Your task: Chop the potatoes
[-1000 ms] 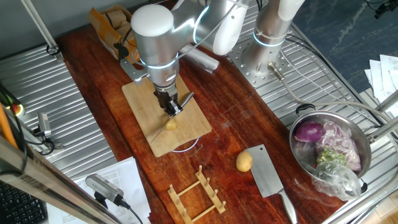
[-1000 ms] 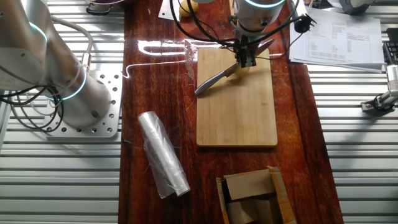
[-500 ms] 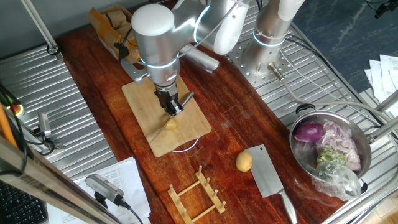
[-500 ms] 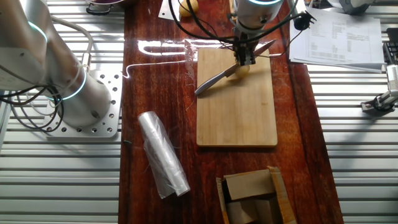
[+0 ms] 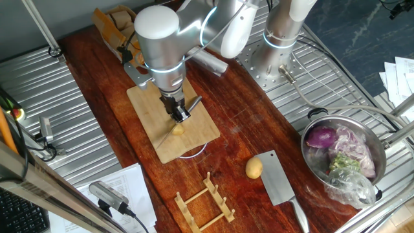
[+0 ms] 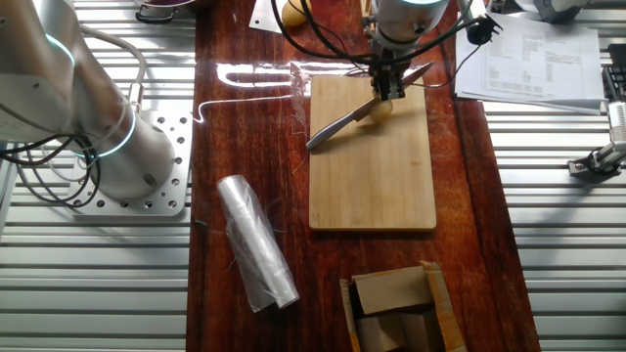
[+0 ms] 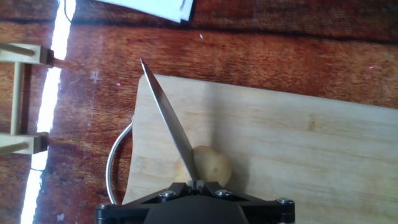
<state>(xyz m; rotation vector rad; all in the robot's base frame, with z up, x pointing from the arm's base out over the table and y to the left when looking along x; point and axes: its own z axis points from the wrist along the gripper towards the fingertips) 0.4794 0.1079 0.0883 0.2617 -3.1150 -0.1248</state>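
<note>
Potato on cutting board, knife blade held over it

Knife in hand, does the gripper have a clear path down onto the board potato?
Probably yes. The gripper holds the knife right over the potato on the cutting board; nothing lies between.

Two fixed cameras overlook opposite table sides, the hand camera looks down close; all share the cutting board.

Yellow-tan potato on a pale wood cutting board, dark reddish streaked table.
</note>
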